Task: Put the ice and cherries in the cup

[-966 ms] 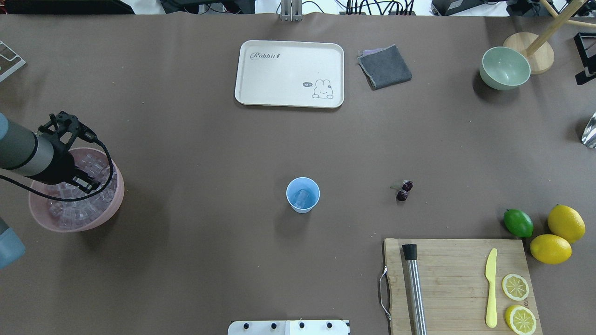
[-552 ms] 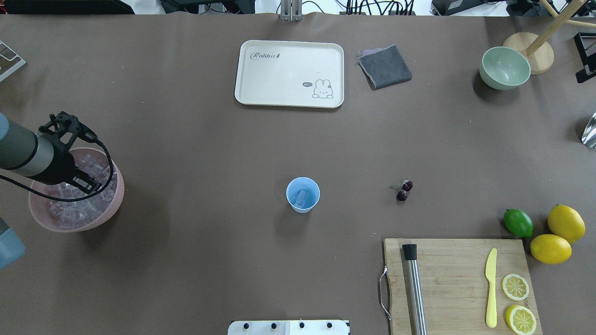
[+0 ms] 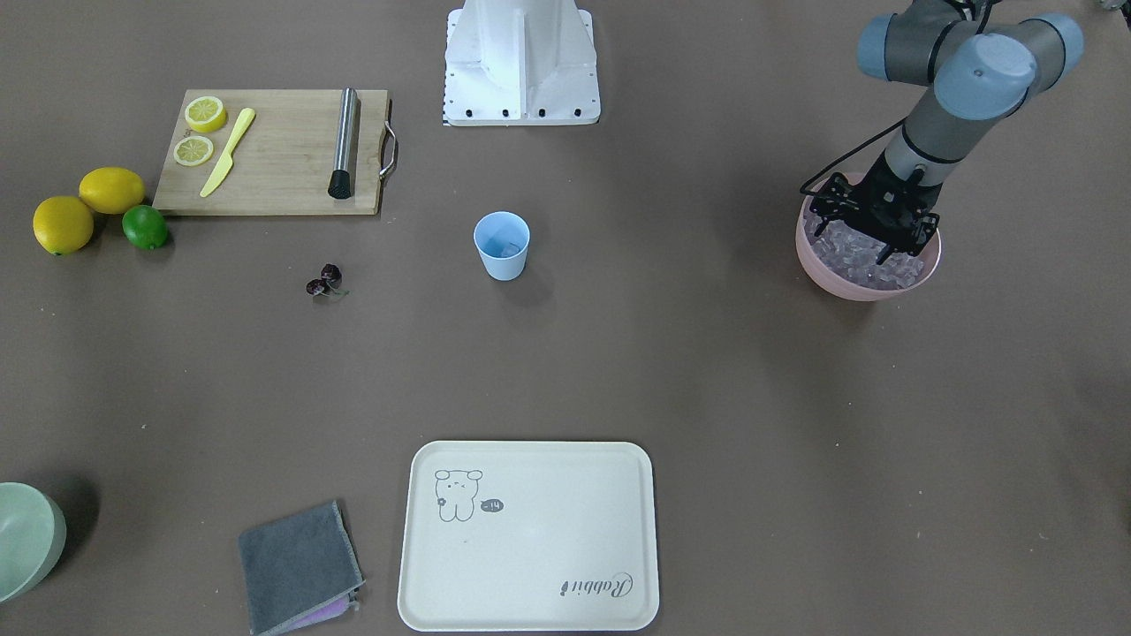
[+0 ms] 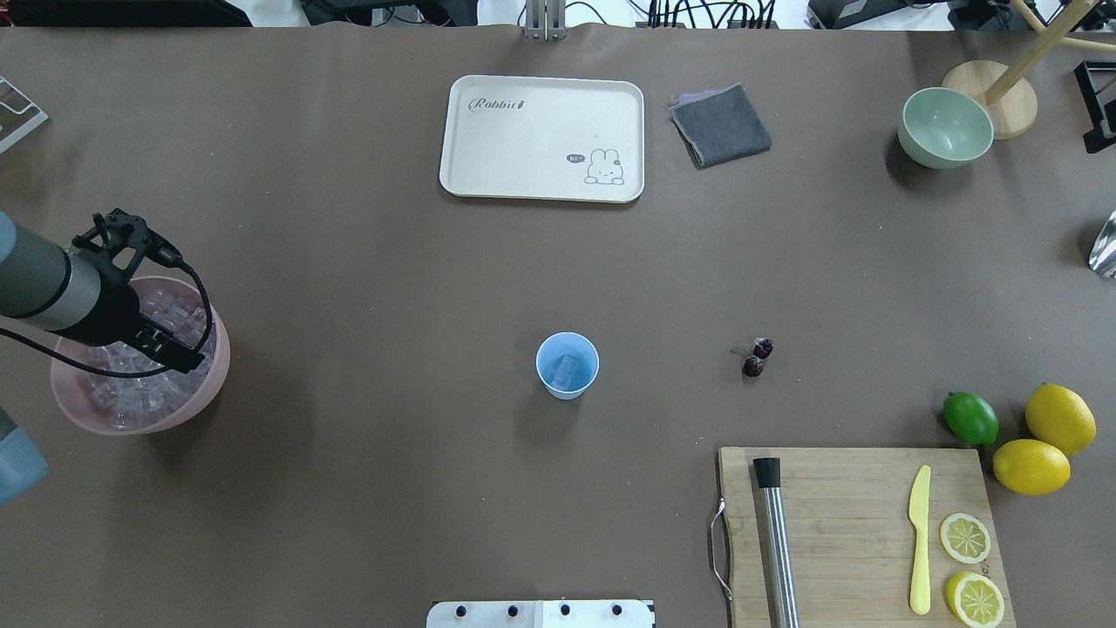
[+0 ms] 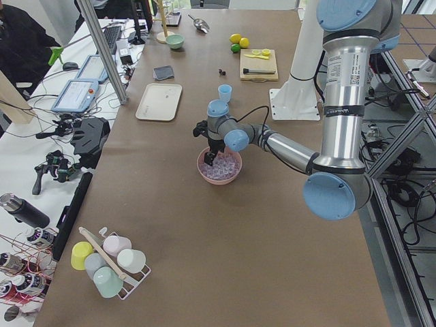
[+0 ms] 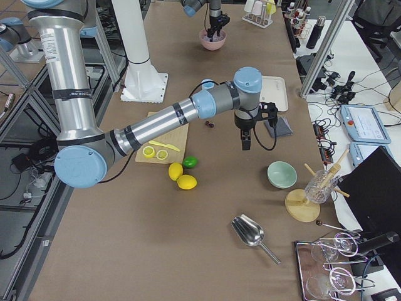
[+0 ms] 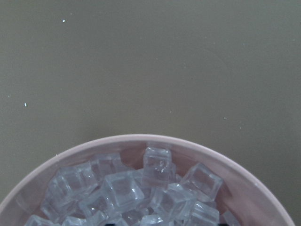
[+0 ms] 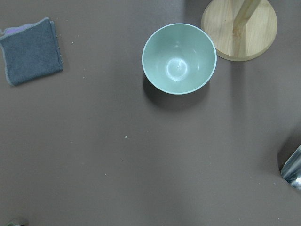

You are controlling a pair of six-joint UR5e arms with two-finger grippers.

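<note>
The light-blue cup stands mid-table with one ice cube inside; it also shows in the front view. The cherries lie on the table to its right, apart from it. More ice fills the pink bowl at the left edge, seen close in the left wrist view. My left gripper is down among the cubes in the bowl; it is opening and already mostly open. My right gripper hangs above the table near the grey cloth; I cannot tell its state.
A cream tray, grey cloth and pale green bowl sit at the far side. A cutting board with muddler, knife and lemon slices is front right, beside a lime and two lemons.
My left gripper has opened. The pink bowl has nudged a little to the left. Cup and cherries have not moved.
</note>
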